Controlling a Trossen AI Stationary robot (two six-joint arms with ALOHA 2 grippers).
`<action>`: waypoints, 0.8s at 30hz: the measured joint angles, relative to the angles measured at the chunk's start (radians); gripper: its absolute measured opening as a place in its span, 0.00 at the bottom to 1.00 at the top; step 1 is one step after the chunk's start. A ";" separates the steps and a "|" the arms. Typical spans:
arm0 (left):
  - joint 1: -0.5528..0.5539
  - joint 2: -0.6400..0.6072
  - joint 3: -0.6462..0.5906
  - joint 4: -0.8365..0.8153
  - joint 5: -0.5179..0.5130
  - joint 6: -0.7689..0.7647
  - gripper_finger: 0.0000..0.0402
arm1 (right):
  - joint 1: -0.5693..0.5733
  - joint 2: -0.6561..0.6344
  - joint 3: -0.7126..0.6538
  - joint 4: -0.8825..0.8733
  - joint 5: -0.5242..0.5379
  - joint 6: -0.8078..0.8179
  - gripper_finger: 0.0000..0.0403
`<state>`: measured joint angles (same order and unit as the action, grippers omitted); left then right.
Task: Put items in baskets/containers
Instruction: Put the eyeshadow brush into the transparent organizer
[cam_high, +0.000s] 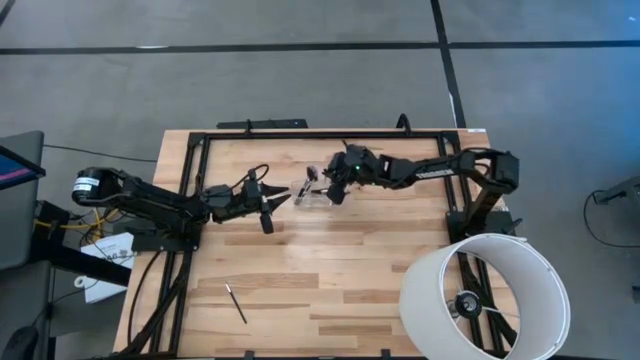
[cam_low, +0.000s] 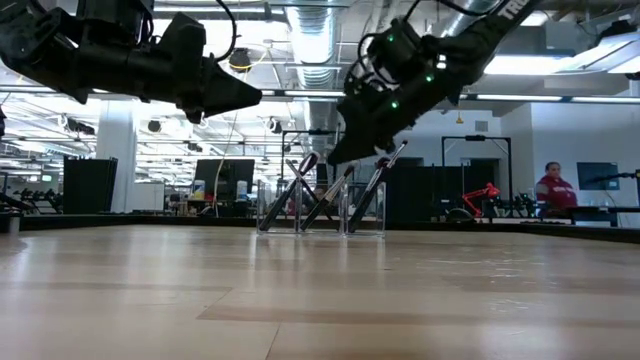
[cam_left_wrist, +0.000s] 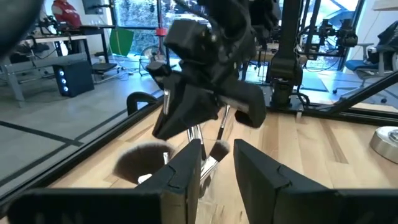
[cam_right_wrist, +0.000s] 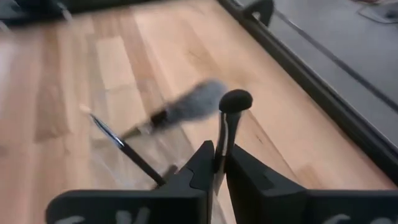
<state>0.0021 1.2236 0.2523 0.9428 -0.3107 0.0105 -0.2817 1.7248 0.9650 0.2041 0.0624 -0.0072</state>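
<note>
A small clear holder (cam_high: 312, 193) stands at the middle of the table's far half, and several dark thin brushes (cam_low: 318, 195) lean in it. A wider fluffy brush head (cam_right_wrist: 186, 106) also shows there. My right gripper (cam_high: 335, 191) hangs just right of the holder, shut on a brush with a round dark head (cam_right_wrist: 235, 99). My left gripper (cam_high: 271, 205) hovers open just left of the holder, above the table (cam_low: 248, 97), holding nothing. One more thin brush (cam_high: 236, 302) lies flat on the table's near left part. My right gripper (cam_right_wrist: 219, 152) pinches the brush's thin handle (cam_right_wrist: 222, 134) between its two fingers, a short way below the round head. The head sticks out past the fingertips. In the low view the brush (cam_low: 388, 168) slants under the gripper toward the holder; its lower end is unclear.
A large white lamp shade (cam_high: 487, 295) stands at the table's near right corner. A black frame (cam_high: 320, 133) runs along the far edge and both sides. Bare wood lies across the table's near middle. A person (cam_low: 553, 187) shows far off in the room.
</note>
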 joint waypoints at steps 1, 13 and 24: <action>0.000 0.000 0.000 0.000 0.000 0.000 0.23 | 0.000 -0.001 0.009 0.003 -0.008 0.007 0.08; 0.000 0.000 0.000 0.000 0.000 0.000 0.23 | 0.071 -0.075 0.066 -0.077 -0.013 -0.054 0.02; 0.000 0.000 0.000 0.000 0.000 0.000 0.23 | 0.090 -0.077 0.070 -0.171 -0.012 -0.045 0.03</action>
<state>0.0021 1.2236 0.2523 0.9432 -0.3103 0.0101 -0.1922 1.6477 1.0348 0.0335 0.0506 -0.0525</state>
